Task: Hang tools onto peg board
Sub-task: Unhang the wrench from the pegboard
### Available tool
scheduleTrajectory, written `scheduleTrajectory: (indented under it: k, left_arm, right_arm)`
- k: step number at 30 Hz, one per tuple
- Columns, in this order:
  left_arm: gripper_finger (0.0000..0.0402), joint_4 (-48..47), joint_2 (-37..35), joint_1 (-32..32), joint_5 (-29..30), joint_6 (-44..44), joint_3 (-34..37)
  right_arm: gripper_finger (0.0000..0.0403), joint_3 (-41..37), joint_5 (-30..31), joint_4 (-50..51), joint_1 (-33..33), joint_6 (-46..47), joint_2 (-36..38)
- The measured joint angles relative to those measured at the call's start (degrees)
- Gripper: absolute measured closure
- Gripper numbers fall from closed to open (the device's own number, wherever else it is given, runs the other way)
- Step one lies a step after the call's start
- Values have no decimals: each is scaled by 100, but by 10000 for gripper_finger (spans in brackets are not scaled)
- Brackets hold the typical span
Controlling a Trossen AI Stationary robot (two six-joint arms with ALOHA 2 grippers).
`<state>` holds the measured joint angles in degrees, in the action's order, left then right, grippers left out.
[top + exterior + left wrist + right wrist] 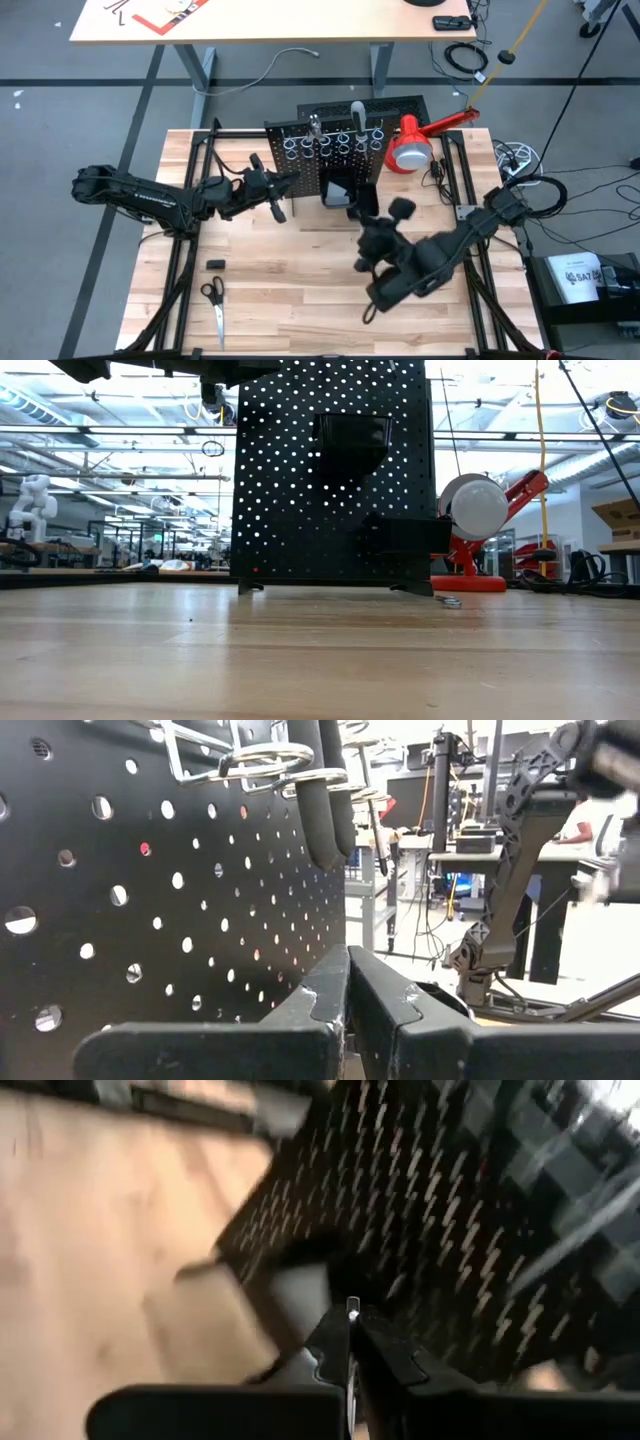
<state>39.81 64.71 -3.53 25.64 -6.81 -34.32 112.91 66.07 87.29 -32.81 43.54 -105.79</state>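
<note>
The peg board (340, 150) stands upright at the table's far middle, with silver rings (330, 145) along its top and a black bin (338, 190) on its front. Tools stand in the rings, among them a pale handle (357, 112), and dark handles (325, 800) hang through them. My left gripper (283, 190) (348, 965) is shut with nothing between its fingers, raised at the board's left end and pointing along its face. My right gripper (362, 212) (352, 1325) is shut just in front of the bin, pointing at the board.
Scissors (213, 300) and a small black piece (215, 263) lie on the table's near left. A red lamp (420, 140) stands right of the board. A small silver piece (450, 601) lies by the board's foot. Bare wood lies along the near edge.
</note>
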Motion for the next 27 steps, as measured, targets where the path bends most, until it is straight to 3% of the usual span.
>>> scheduleTrajectory:
  k: [2, 9, 13, 19, 27]
  left_arm:
    - [384, -3, 0, 2, 0, 8, 2]
    - [384, 5, 0, 2, 0, 11, 0]
    - [384, 7, 0, 0, 0, 14, 0]
    - [384, 17, 0, 2, -3, 39, 0]
    - [384, 50, 0, -37, -26, 49, 0]
  right_arm:
    - [403, -375, -304, 215, -149, 772, -22]
    - [403, -1940, -1574, -692, -320, 1591, 34]
    - [403, -2884, -2227, -1951, -346, 1623, 30]
    - [403, -4085, -2595, -3759, -224, 1387, 30]
    - [403, -4733, -3210, -4229, 126, 1096, 25]
